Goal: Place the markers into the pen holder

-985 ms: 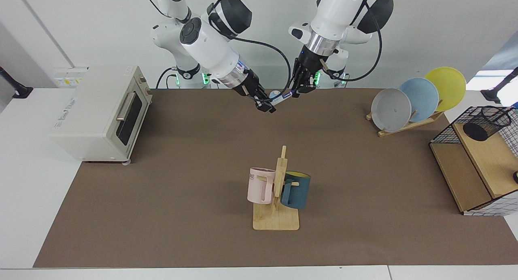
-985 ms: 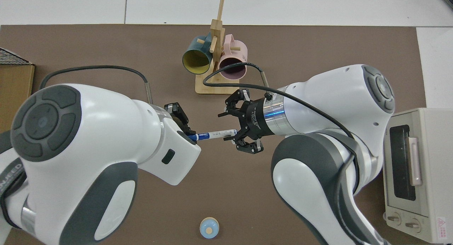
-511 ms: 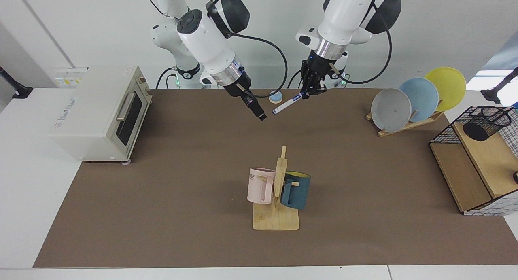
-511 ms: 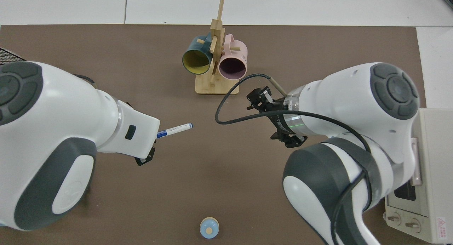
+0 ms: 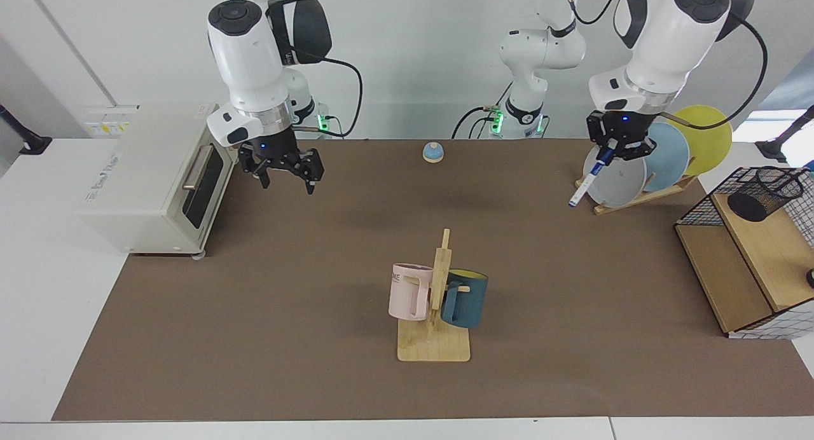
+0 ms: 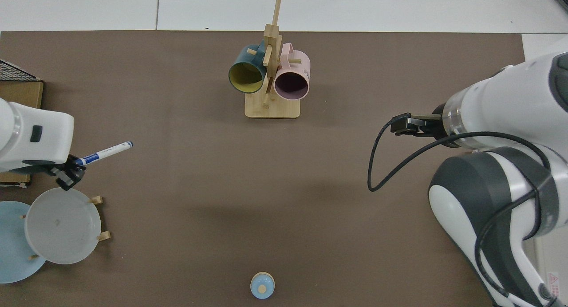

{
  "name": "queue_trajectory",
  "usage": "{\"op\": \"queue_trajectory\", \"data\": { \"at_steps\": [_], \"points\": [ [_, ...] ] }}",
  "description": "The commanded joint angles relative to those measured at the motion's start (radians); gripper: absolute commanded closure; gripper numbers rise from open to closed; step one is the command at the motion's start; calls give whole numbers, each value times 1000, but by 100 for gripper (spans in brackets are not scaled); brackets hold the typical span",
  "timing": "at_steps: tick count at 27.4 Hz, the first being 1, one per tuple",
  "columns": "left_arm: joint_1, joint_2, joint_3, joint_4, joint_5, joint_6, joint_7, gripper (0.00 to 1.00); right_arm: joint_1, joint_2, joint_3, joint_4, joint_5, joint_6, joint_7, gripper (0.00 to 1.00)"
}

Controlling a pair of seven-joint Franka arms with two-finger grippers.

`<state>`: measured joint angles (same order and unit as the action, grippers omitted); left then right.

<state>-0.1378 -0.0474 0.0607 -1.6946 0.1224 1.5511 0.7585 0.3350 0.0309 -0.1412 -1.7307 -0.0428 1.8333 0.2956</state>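
The left gripper, raised in front of the plate rack at the table's far side, has its jaws closed on the blue-capped end of the marker, which hangs slanted down and outward in the air with its free end lowest. The pen holder stands on the wooden shelf of the wire rack at the table's end, well apart from the marker; nothing can be seen through its mesh, so it appears to be empty. The right gripper hangs above the mat just beside the toaster oven, jaws spread wide and holding nothing; this arm is still drawing back. Judged from here, the main risk is in the approach: the marker is gripped near one end and juts out at a slant, so its low tip could catch the grey plate or the wire rack's rim on the way across, and a knock there could twist it in the grip. If it reaches the holder at this slant, the tip may strike the rim or tip the light cup instead of dropping in. Other containers: the pink mug and blue mug hang sideways on the wooden stand, both visibly empty in the top view. The oven door is shut.
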Motion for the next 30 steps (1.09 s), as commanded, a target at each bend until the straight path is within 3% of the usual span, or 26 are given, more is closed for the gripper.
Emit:
{"op": "queue_trajectory", "data": {
  "at_steps": [1, 11, 20, 30],
  "points": [
    [-5, 27, 85, 88, 127, -49, 186, 100, -108, -49, 14, -13, -14, -37, -294, 0],
    [3, 84, 263, 177, 348, 21, 688, 100, -195, -66, 11, 49, 21, -207, -377, 0],
    [11, 109, 347, 196, 496, 151, 969, 100, -200, -86, 11, 49, 20, -207, -371, 0],
    [34, 188, 361, 273, 608, 319, 1173, 100, -208, -88, 14, 49, 20, -195, -371, 0]
  ]
}}
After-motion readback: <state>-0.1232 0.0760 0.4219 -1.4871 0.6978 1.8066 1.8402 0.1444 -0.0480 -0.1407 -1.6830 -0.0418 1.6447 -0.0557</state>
